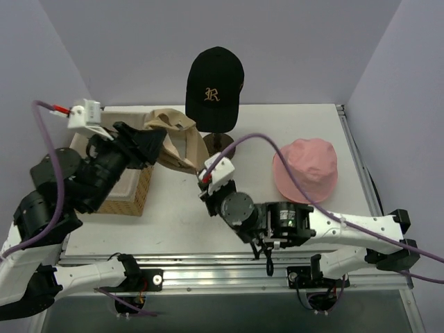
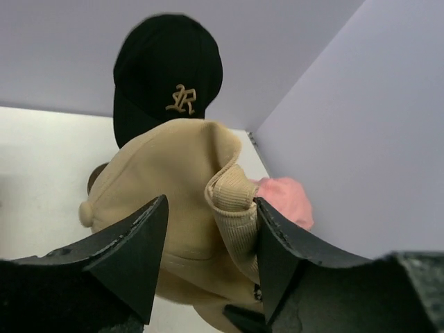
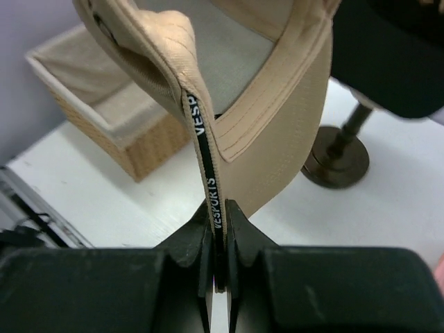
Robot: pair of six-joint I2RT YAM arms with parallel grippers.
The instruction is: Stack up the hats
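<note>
Lighting even, bright, diffuse, from overhead; soft shadows only. No glare. Top view sharp. Wrist views: near fingers (image 2: 132, 257) blurred; black cap (image 2: 166, 69) slightly soft.

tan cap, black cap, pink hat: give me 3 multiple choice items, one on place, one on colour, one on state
1. Where is the black cap?
A. in the basket
B. on the stand at the back
C. flat on the table

2. What colour is the letter on the black cap?
A. gold
B. white
C. red

3. How does the right gripper stand?
A. wide open
B. shut on the pink hat
C. shut on the tan cap's strap

Answers:
1 B, it sits raised above the stand's base.
2 A, the embroidery is gold.
3 C, the fingers pinch the tan cap's lettered strap; the pink hat lies apart.
</note>
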